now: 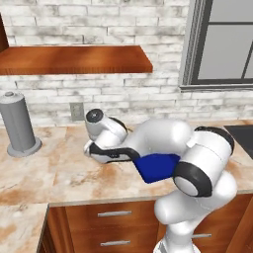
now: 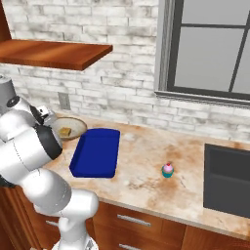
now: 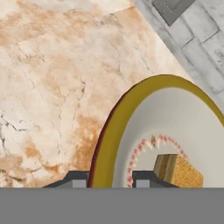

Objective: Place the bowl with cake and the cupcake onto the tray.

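Left base view: the arm reaches forward and low over the marble counter (image 1: pixel 59 173), its hand turned down towards the wall. A corner of the tray (image 1: pixel 157 167) shows behind the elbow. A grey canister (image 1: pixel 18 126) stands well to the left, clear of the work.

Right base view: the bowl with cake (image 2: pixel 70 128) sits on the counter near the wall, just beside the far end of the tray, and the hand is down at its near-left side. The cupcake (image 2: pixel 167 169) stands alone on the counter, well apart to the right of the tray, untouched.

Hand view: the gripper (image 3: pixel 106 178) straddles the bowl's rim, one finger tip outside and one inside, near the cake cube (image 3: pixel 178 170). The jaws are parted around the rim; whether they press on it I cannot tell.

Assessment: the bowl grasp is in hand. The next move calls for a firm pinch on the rim, a level lift and a short carry onto the tray.
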